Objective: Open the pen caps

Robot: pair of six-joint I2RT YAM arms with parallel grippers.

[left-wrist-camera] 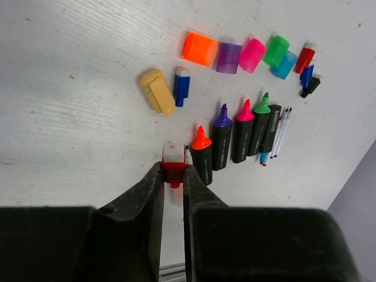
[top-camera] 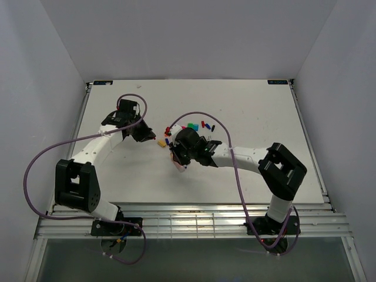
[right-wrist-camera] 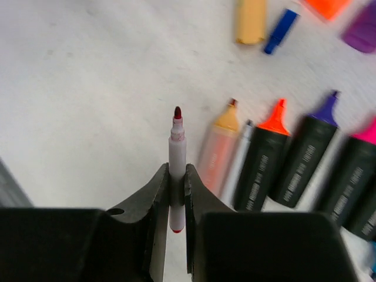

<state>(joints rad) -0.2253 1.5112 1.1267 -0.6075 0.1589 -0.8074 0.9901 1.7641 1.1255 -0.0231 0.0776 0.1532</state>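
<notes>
Left gripper: fingers clamped on a small red cap, which is free of any pen. It is held over the table, well clear of the highlighters.

Right gripper: fingers closed on a thin red pen. The barrel is white and the red tip is bare, pointing away from the wrist.

Top view: the grippers are apart, the left one to the left of the pen cluster and the right one at its near side. The held cap shows there as a small red spot.

On the table, side by side, tips bare:
- orange highlighter
- purple highlighter
- pink highlighter
- green highlighter
- a black-bodied pen
- thin pens

Yellow highlighter: lies next to the orange one in the right wrist view. It is blurred, and probably uncapped.

Loose caps in a row beyond the tips:
- orange cap
- purple cap
- pink cap
- green cap
- blue cap

Three small caps lie at the end of that row.

The yellow cap and a small blue cap lie together, left of the row.
</notes>
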